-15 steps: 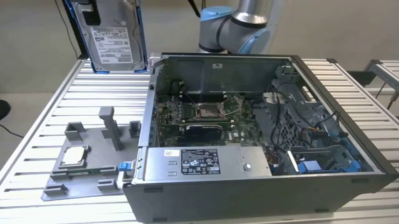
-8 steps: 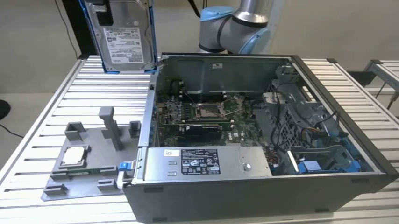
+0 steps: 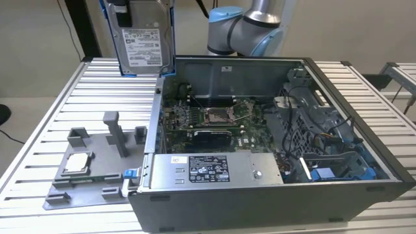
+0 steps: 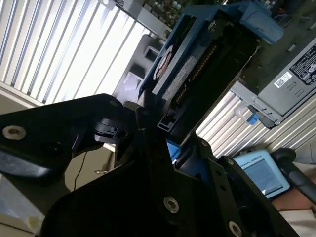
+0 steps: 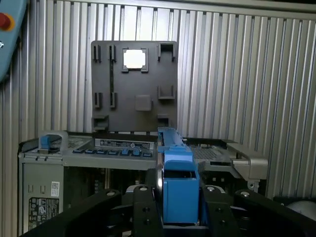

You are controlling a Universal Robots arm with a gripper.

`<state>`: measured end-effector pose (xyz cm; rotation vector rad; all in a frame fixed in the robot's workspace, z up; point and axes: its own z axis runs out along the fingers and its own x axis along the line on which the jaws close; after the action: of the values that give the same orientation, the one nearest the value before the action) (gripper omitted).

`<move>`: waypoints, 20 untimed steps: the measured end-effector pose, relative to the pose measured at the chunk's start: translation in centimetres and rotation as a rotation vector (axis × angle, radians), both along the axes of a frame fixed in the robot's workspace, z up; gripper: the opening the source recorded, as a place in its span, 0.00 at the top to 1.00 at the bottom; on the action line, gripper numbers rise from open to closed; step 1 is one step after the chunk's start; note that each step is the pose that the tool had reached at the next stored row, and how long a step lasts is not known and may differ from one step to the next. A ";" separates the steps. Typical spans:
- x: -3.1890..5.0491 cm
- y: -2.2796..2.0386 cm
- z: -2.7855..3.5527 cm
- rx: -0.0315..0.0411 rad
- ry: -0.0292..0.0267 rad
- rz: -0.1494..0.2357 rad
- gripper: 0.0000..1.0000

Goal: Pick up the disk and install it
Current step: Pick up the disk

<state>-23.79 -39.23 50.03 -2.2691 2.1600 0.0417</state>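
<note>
The gripper [image 5: 180, 213] was pinched on the disk [image 3: 146, 41], a flat rectangular silver-grey hard drive with a white printed label, framed by a bright blue plastic carrier. In the first wrist view, black fingers [image 5: 143, 207] pressed against the carrier from either side, with the blue edge standing out between them. In the second wrist view the disk [image 4: 197, 59] reached out beyond the gripper's black body [image 4: 163, 123], its connector edge showing.

In the exterior view the disk hung upright from the gripper, lifted clear of every surface, with its label facing the camera. The silver and pale blue robot arm [image 3: 244, 29] stood behind it.

Below the gripper lay an open grey metal computer case [image 3: 351, 195] with its side panel off. Inside it were a green motherboard [image 3: 215, 117] and a big grey box with a black-and-white label [image 3: 208, 170].

Also below the gripper, just beside the case, sat a flat grey plastic fixture plate [image 3: 97, 183] with raised holders. It carried a small square silver chip [image 3: 77, 162] in one of its pockets. Case and plate both rested on a slatted aluminium table [image 3: 39, 146]. The disk was well apart from the plate and touched nothing but the gripper.
</note>
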 end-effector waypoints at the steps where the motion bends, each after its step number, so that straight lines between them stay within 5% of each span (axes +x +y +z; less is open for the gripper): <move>1: 0.34 0.00 0.00 0.0001 -0.0001 0.000 1.00; 20: 6.50 0.00 0.00 0.0001 -0.0001 0.000 1.00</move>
<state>-17.29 -39.23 50.03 -2.2689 2.1599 0.0417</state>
